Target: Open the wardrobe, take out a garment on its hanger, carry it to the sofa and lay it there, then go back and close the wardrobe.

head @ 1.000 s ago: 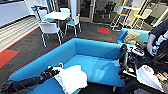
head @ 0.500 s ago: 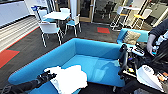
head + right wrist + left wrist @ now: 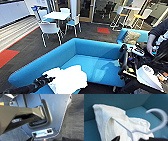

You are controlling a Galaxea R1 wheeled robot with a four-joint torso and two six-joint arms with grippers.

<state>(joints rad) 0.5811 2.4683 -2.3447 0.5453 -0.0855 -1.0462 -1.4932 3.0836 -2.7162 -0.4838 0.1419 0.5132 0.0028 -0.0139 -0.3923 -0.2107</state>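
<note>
The white garment lies crumpled on the seat of the bright-blue sofa, near its left end. In the left wrist view the garment still hangs on the white hanger, whose hook points out over the blue seat. My left gripper reaches in from the lower left, right at the shirt's edge. It stands open, and its two dark fingertips sit wide apart on either side of the hanger's neck. My right arm hangs by the sofa's right end, close to the robot's own body.
A person's hand and a control rig are at the right edge. Behind the sofa stands a blue seat with a patterned cushion. A white table with white chairs is at the back left, on dark carpet with red patches.
My left gripper's jaws have opened around the hanger's neck. The garment stays on the sofa seat, and the camera has barely moved.
</note>
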